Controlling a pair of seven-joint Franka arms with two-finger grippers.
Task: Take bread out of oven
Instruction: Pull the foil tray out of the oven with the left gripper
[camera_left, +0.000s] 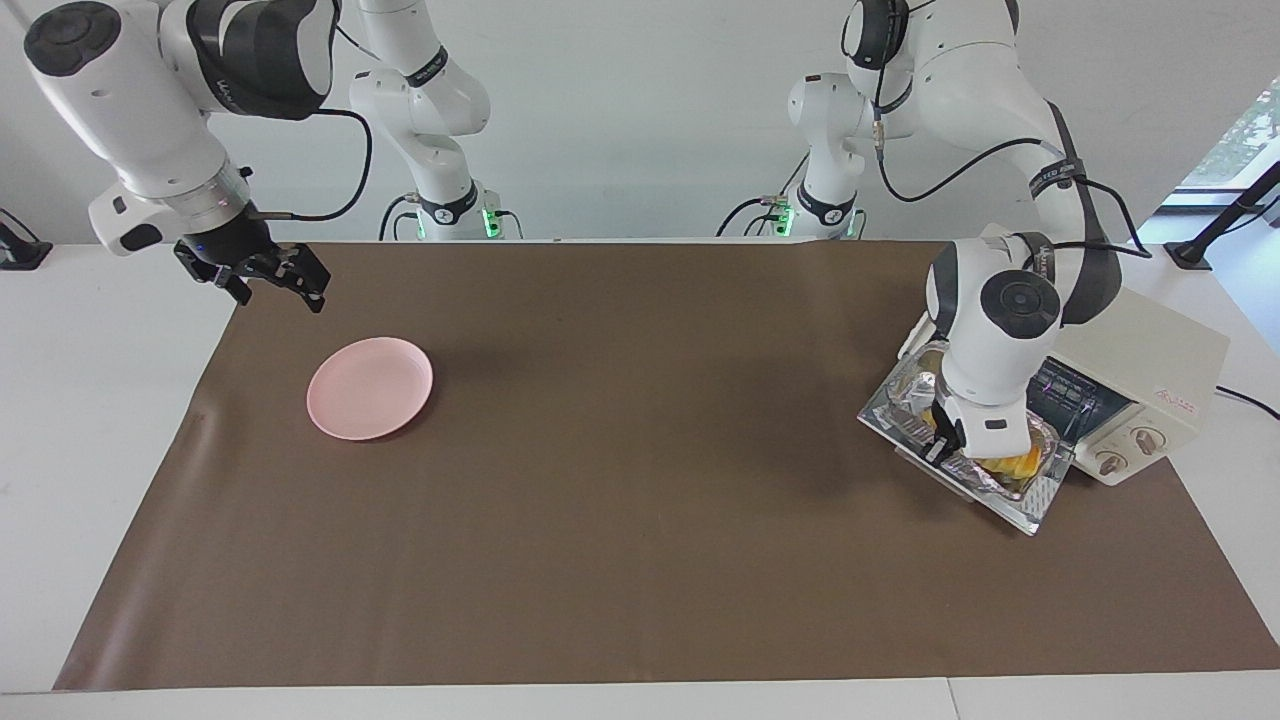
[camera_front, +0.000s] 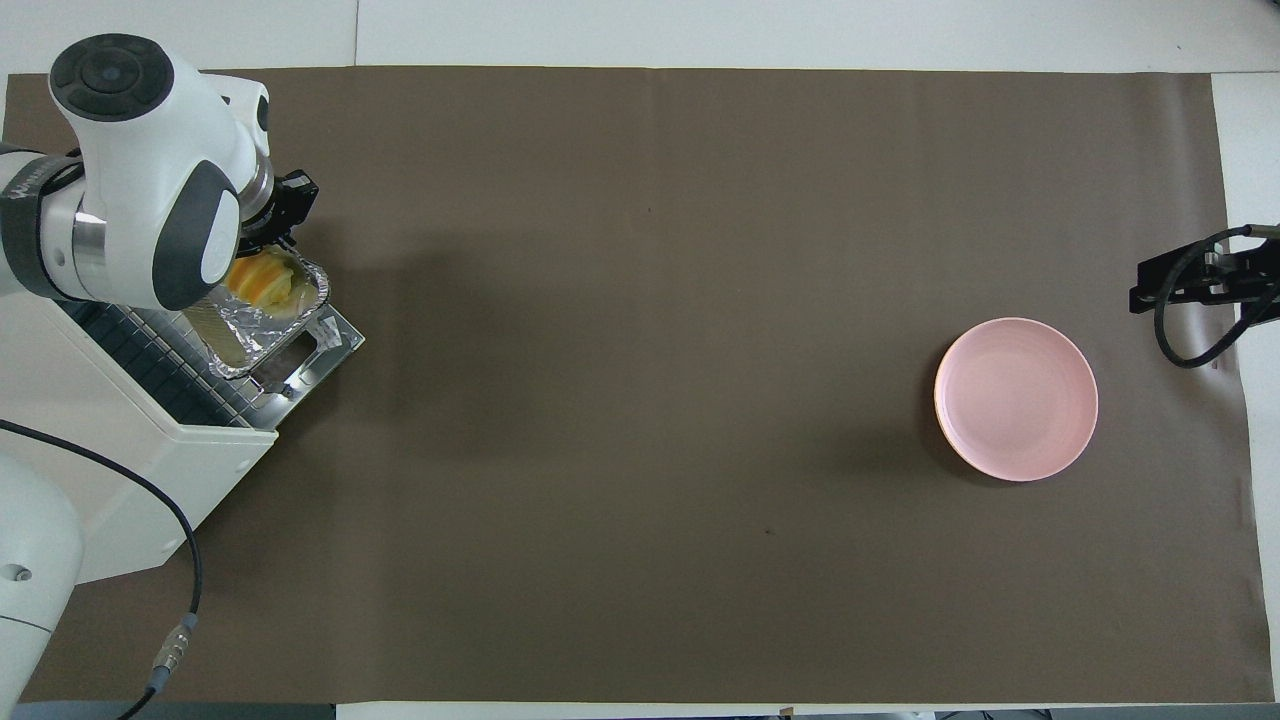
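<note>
Seen twice from high up and well back: once from across the bench (camera_left: 640, 560) facing the arm bases, once steeply down from the robots' end, half a turn apart, both sharing the brown mat (camera_front: 640, 400), oven (camera_left: 1150, 370) and plate (camera_front: 1016, 398).
</note>
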